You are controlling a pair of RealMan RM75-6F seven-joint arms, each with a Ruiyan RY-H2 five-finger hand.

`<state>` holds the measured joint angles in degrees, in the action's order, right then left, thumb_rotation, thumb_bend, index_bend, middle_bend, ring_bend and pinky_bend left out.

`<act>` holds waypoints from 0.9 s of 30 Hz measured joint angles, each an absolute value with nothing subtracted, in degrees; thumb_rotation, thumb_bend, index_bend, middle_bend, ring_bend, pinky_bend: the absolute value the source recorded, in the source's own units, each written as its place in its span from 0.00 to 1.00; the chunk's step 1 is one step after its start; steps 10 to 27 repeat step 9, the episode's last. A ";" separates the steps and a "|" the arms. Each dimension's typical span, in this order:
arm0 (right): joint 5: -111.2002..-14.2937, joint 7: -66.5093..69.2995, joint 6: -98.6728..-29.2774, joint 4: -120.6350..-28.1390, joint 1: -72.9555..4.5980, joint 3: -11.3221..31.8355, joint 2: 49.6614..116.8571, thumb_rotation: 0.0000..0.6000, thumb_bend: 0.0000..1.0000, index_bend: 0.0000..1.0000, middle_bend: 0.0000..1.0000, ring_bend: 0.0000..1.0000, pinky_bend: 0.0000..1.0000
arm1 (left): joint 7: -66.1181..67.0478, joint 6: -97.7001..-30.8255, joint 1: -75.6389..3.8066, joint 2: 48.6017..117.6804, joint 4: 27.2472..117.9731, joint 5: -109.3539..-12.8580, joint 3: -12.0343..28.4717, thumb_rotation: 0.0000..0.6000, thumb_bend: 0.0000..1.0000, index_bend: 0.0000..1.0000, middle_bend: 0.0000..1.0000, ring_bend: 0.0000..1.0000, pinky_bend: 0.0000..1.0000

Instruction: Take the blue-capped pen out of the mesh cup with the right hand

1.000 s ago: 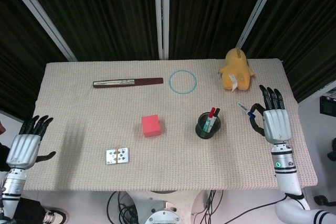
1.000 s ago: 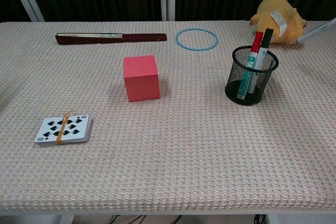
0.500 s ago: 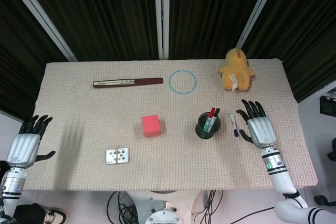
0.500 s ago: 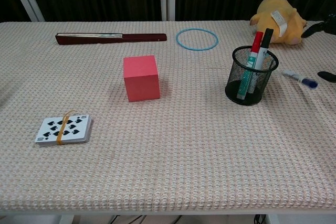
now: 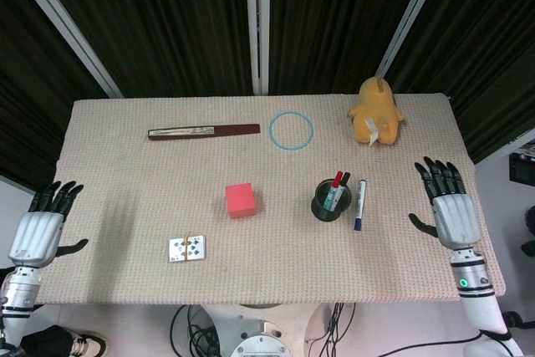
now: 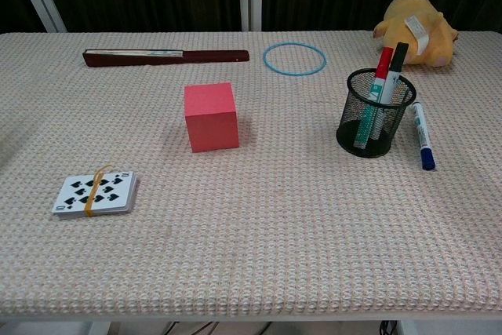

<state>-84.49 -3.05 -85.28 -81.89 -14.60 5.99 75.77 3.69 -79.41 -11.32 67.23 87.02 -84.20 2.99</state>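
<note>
OK, I'm seeing the blue-capped pen [image 5: 359, 204] lying flat on the table [image 5: 125, 282], out of the mesh cup [image 5: 332, 203] and just beside it on the side facing my right hand [image 5: 452, 211]. Its cap is pointing toward the near edge. The right hand is sitting well apart from the pen, over the table's right edge, fingers spread, holding nothing. Only the head cam is showing it; chest cam isn't.

The cup is standing upright, farther from the right hand than the pen, w/ a red-capped marker [image 6: 381, 73] and a black-capped marker [image 6: 395, 68] leaning inside. I can't read any print on the pens, too small.

My left hand [image 5: 39, 230] is hanging off the far left edge, fingers apart, also holding nothing.

Beyond the right hand, toward the back: a yellow plush toy [image 5: 374, 111] w/ a white tag, text unreadable. Farther off to the left: blue ring [image 5: 291, 130], red cube [image 5: 241, 200], a banded card deck [image 6: 96, 193] showing a spades face, and a dark folded fan [image 5: 203, 131].
</note>
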 measured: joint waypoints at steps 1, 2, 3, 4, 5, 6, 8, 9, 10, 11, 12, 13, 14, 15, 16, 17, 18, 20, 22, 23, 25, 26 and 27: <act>-84.42 -3.33 -86.69 -82.10 -13.42 5.93 75.17 1.00 0.08 0.00 0.00 0.00 0.00 | 3.75 -79.73 -11.31 67.20 87.11 -84.45 3.02 1.00 0.05 0.10 0.05 0.00 0.06; -84.10 -4.01 -88.05 -82.59 -11.86 5.81 74.30 1.00 0.08 0.00 0.00 0.00 0.00 | 3.86 -79.88 -11.30 67.14 87.19 -84.57 3.05 1.00 0.05 0.10 0.05 0.00 0.06; -83.59 -4.74 -88.63 -83.15 -10.87 5.72 73.66 1.00 0.08 0.00 0.00 0.00 0.00 | 3.99 -79.94 -11.31 67.05 87.24 -84.66 3.06 1.00 0.05 0.10 0.05 0.00 0.06; -82.85 -5.53 -88.91 -83.85 -10.10 5.65 73.04 1.00 0.08 0.00 0.00 0.00 0.00 | 4.15 -79.98 -11.34 66.93 87.27 -84.81 3.06 1.00 0.05 0.10 0.05 0.00 0.06; -81.59 -6.59 -89.02 -85.02 -9.25 5.59 72.19 1.00 0.08 0.00 0.00 0.00 0.00 | 4.26 -79.99 -11.40 66.86 87.24 -84.94 3.06 1.00 0.05 0.10 0.05 0.00 0.06; -80.52 -7.37 -89.04 -86.03 -8.66 5.57 71.56 1.00 0.09 0.00 0.00 0.00 0.00 | 4.35 -80.01 -11.46 66.81 87.18 -85.08 3.06 1.00 0.05 0.10 0.05 0.00 0.06; -78.01 -9.06 -88.95 -88.49 -7.39 5.60 70.20 1.00 0.08 0.00 0.00 0.00 0.00 | 4.31 -80.03 -11.59 66.75 87.09 -85.34 3.06 1.00 0.05 0.10 0.05 0.00 0.06; -77.03 -9.73 -88.81 -89.48 -6.95 5.61 69.69 1.00 0.08 0.00 0.00 0.00 0.00 | 4.19 -80.06 -11.64 66.77 87.06 -85.43 3.07 1.00 0.05 0.10 0.05 0.00 0.06; -77.03 -9.73 -88.81 -89.48 -6.95 5.61 69.69 1.00 0.08 0.00 0.00 0.00 0.00 | 4.19 -80.06 -11.64 66.77 87.06 -85.43 3.07 1.00 0.05 0.10 0.05 0.00 0.06; -77.03 -9.73 -88.81 -89.48 -6.95 5.61 69.69 1.00 0.08 0.00 0.00 0.00 0.00 | 4.19 -80.06 -11.64 66.77 87.06 -85.43 3.07 1.00 0.05 0.10 0.05 0.00 0.06; -77.03 -9.73 -88.81 -89.48 -6.95 5.61 69.69 1.00 0.08 0.00 0.00 0.00 0.00 | 4.19 -80.06 -11.64 66.77 87.06 -85.43 3.07 1.00 0.05 0.10 0.05 0.00 0.06; -77.03 -9.73 -88.81 -89.48 -6.95 5.61 69.69 1.00 0.08 0.00 0.00 0.00 0.00 | 4.19 -80.06 -11.64 66.77 87.06 -85.43 3.07 1.00 0.05 0.10 0.05 0.00 0.06; -77.03 -9.73 -88.81 -89.48 -6.95 5.61 69.69 1.00 0.08 0.00 0.00 0.00 0.00 | 4.19 -80.06 -11.64 66.77 87.06 -85.43 3.07 1.00 0.05 0.10 0.05 0.00 0.06; -77.03 -9.73 -88.81 -89.48 -6.95 5.61 69.69 1.00 0.08 0.00 0.00 0.00 0.00 | 4.19 -80.06 -11.64 66.77 87.06 -85.43 3.07 1.00 0.05 0.10 0.05 0.00 0.06; -77.03 -9.73 -88.81 -89.48 -6.95 5.61 69.69 1.00 0.08 0.00 0.00 0.00 0.00 | 4.19 -80.06 -11.64 66.77 87.06 -85.43 3.07 1.00 0.05 0.10 0.05 0.00 0.06; -77.03 -9.73 -88.81 -89.48 -6.95 5.61 69.69 1.00 0.08 0.00 0.00 0.00 0.00 | 4.19 -80.06 -11.64 66.77 87.06 -85.43 3.07 1.00 0.05 0.10 0.05 0.00 0.06; -77.03 -9.73 -88.81 -89.48 -6.95 5.61 69.69 1.00 0.08 0.00 0.00 0.00 0.00 | 4.19 -80.06 -11.64 66.77 87.06 -85.43 3.07 1.00 0.05 0.10 0.05 0.00 0.06; -77.03 -9.73 -88.81 -89.48 -6.95 5.61 69.69 1.00 0.08 0.00 0.00 0.00 0.00 | 4.19 -80.06 -11.64 66.77 87.06 -85.43 3.07 1.00 0.05 0.10 0.05 0.00 0.06; -77.03 -9.73 -88.81 -89.48 -6.95 5.61 69.69 1.00 0.08 0.00 0.00 0.00 0.00 | 4.19 -80.06 -11.64 66.77 87.06 -85.43 3.07 1.00 0.05 0.10 0.05 0.00 0.06; -77.03 -9.73 -88.81 -89.48 -6.95 5.61 69.69 1.00 0.08 0.00 0.00 0.00 0.00 | 4.19 -80.06 -11.64 66.77 87.06 -85.43 3.07 1.00 0.05 0.10 0.05 0.00 0.06; -77.03 -9.73 -88.81 -89.48 -6.95 5.61 69.69 1.00 0.08 0.00 0.00 0.00 0.00 | 4.19 -80.06 -11.64 66.77 87.06 -85.43 3.07 1.00 0.05 0.10 0.05 0.00 0.06; -77.03 -9.73 -88.81 -89.48 -6.95 5.61 69.69 1.00 0.08 0.00 0.00 0.00 0.00 | 4.19 -80.06 -11.64 66.77 87.06 -85.43 3.07 1.00 0.05 0.10 0.05 0.00 0.06; -77.03 -9.73 -88.81 -89.48 -6.95 5.61 69.69 1.00 0.08 0.00 0.00 0.00 0.00 | 4.19 -80.06 -11.64 66.77 87.06 -85.43 3.07 1.00 0.05 0.10 0.05 0.00 0.06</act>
